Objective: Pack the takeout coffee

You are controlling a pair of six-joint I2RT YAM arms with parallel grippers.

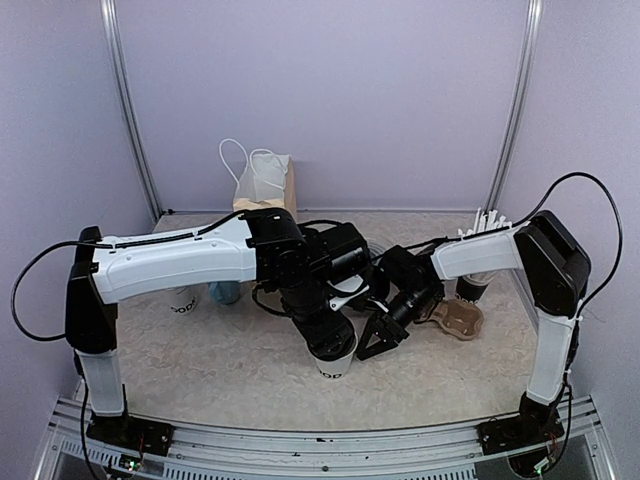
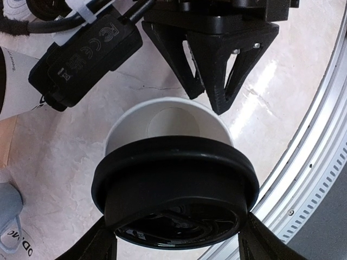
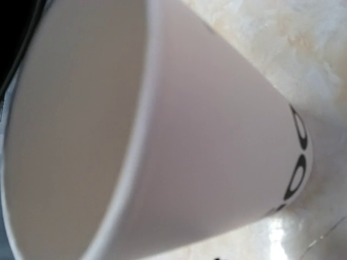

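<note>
Nearest you, just past the aluminium rail [image 1: 330,440] at the front edge, the takeout cup [image 1: 335,364] stood upright near the middle of the tabletop [image 1: 200,370], with its black lettering low on the wall. Your left hand [image 2: 176,241] hung over it from above, fingers set wide and gripping the black lid [image 2: 173,184] by its two sides. The lid sat tilted over the near half of the cup's mouth, not seated. Through the uncovered far half you could see bare white paper down to the bottom. Your right hand [image 1: 380,335] was just beside the cup on its right. Its fingers were narrowly parted near the rim, with nothing between them.

Farther back on the left, a stack of white cups [image 1: 183,300] and a light-blue mug [image 1: 226,292] stood side by side under your left arm. On the right a brown cardboard carrier [image 1: 460,320] lay flat, with a dark container [image 1: 470,288] just behind it; its contents could not be made out. A bunch of white straws or sticks [image 1: 488,222] stood in the far right corner.

Against the back wall stood a brown paper bag [image 1: 270,190] with white handles, its inside hidden from you. The tabletop was beige and marbled, the walls pale lavender, with a metal post at each back corner.
</note>
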